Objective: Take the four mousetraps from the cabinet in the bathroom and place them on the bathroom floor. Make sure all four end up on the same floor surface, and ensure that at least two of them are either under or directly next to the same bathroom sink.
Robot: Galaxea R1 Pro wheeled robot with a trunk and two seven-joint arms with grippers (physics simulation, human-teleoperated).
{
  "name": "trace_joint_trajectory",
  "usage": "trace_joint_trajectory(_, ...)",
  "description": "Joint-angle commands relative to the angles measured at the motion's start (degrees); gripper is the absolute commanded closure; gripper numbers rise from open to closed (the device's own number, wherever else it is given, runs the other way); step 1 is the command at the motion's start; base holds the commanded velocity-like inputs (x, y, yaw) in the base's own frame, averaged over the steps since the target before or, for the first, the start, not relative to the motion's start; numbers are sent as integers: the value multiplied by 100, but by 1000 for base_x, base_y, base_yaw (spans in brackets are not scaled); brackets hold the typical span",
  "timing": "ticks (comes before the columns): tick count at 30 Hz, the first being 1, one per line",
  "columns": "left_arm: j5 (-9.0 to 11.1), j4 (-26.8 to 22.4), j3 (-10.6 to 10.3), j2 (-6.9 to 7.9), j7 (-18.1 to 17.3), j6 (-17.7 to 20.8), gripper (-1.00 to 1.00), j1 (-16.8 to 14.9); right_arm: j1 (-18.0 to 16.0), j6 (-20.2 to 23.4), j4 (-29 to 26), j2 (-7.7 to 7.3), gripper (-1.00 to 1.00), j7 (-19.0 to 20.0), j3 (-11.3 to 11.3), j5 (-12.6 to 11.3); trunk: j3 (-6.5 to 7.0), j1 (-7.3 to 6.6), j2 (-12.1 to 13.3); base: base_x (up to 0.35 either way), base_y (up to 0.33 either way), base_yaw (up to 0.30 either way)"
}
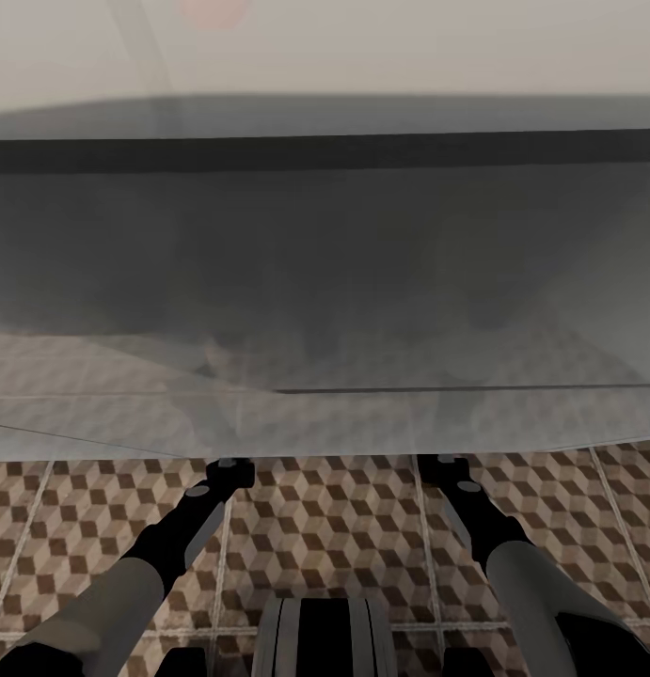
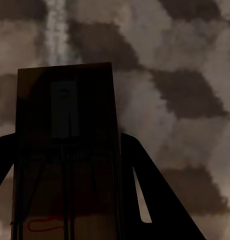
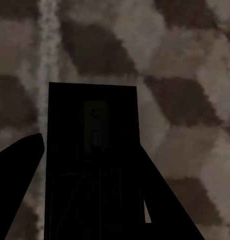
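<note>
In the left wrist view a wooden mousetrap (image 2: 65, 100) with dark wire parts and a red mark sits between the dark fingers (image 2: 145, 190) of my left gripper (image 2: 65, 142), which is shut on it. It hangs close over the cube-patterned bathroom floor (image 2: 185, 90). In the right wrist view a second mousetrap (image 3: 95, 115), in deep shadow, is held the same way by my right gripper (image 3: 90, 147), just above the floor (image 3: 185, 100). In the head view both forearms (image 1: 174, 536) (image 1: 484, 527) reach forward over the floor (image 1: 325, 527) and pass under a broad grey body; I cannot tell whether that is the sink. The cabinet is out of view.
The wide, partly see-through grey body (image 1: 325, 282) spans the upper two thirds of the head view, with a dark band (image 1: 325, 150) across it and a pale wall (image 1: 362, 47) above. My own base (image 1: 325, 639) shows at the bottom edge. Pale grout lines cross the tiles.
</note>
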Motion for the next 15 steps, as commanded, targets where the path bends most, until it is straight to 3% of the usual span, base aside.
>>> trace_joint_trajectory(1, 38, -12, -46, 12, 36, 26, 100, -2, -2, 0, 0, 4, 100, 4, -22, 48, -3, -1, -1, 0, 0, 0)
trace_joint_trajectory(15, 48, -16, -39, 29, 36, 15, 100, -2, -2, -9, -1, 4, 100, 4, -24, 48, -3, -1, -1, 0, 0, 0)
